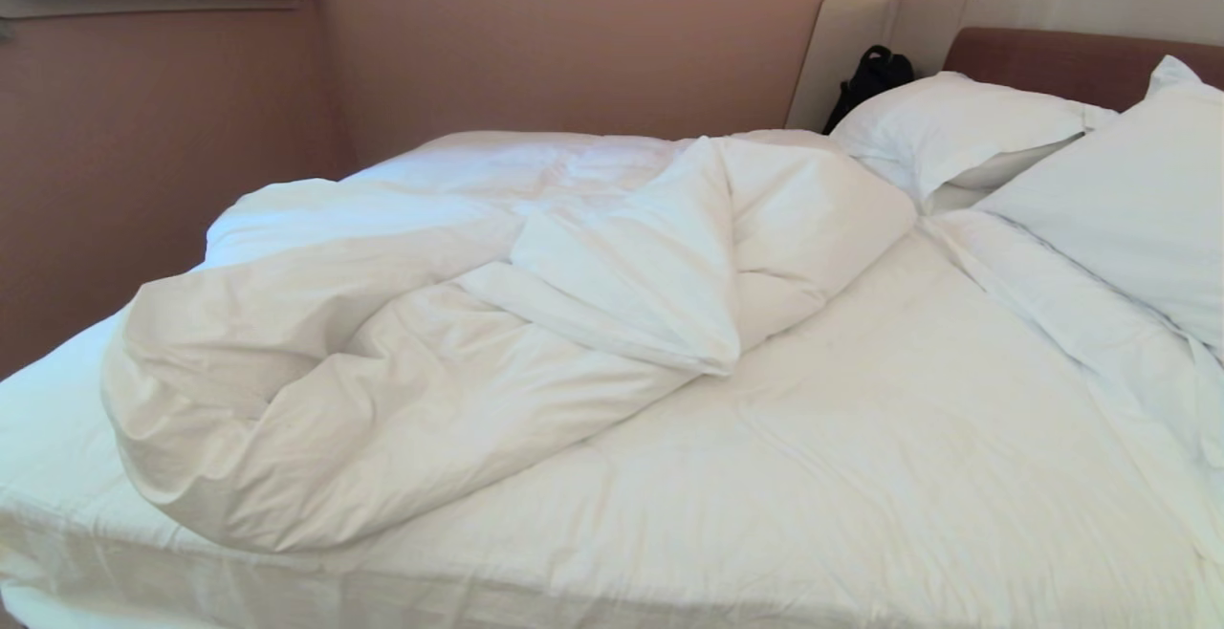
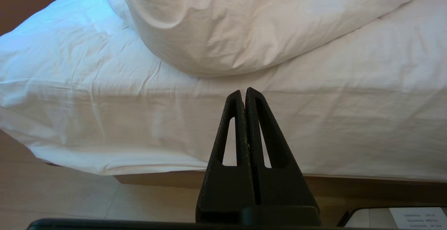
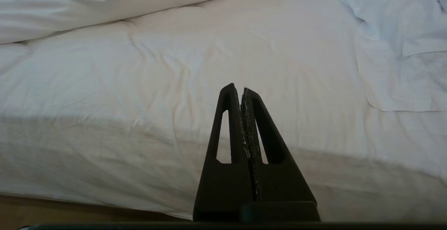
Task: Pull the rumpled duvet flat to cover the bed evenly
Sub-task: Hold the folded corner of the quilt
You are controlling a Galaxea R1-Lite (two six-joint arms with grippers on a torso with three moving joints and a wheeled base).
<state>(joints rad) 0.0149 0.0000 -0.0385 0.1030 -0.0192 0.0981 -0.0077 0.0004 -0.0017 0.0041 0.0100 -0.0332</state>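
Observation:
The rumpled duvet (image 1: 459, 323) lies bunched and folded over on the left and far half of the bed (image 1: 861, 476), leaving white sheet bare on the near right. Its rolled near end (image 2: 216, 30) bulges close to the mattress edge. My left gripper (image 2: 243, 91) is shut and empty, held off the bed's side, short of that rolled end. My right gripper (image 3: 236, 86) is shut and empty too, pointing at the bare sheet (image 3: 244, 48) with the duvet's edge (image 3: 70, 9) beyond it. Neither arm shows in the head view.
Two white pillows (image 1: 956, 127) (image 1: 1138, 199) lean at the padded headboard (image 1: 1071, 60) on the right. A black bag (image 1: 870, 79) sits behind them. A pink wall (image 1: 143, 151) runs along the bed's far left. Pale floor (image 2: 87, 202) lies below the plinth.

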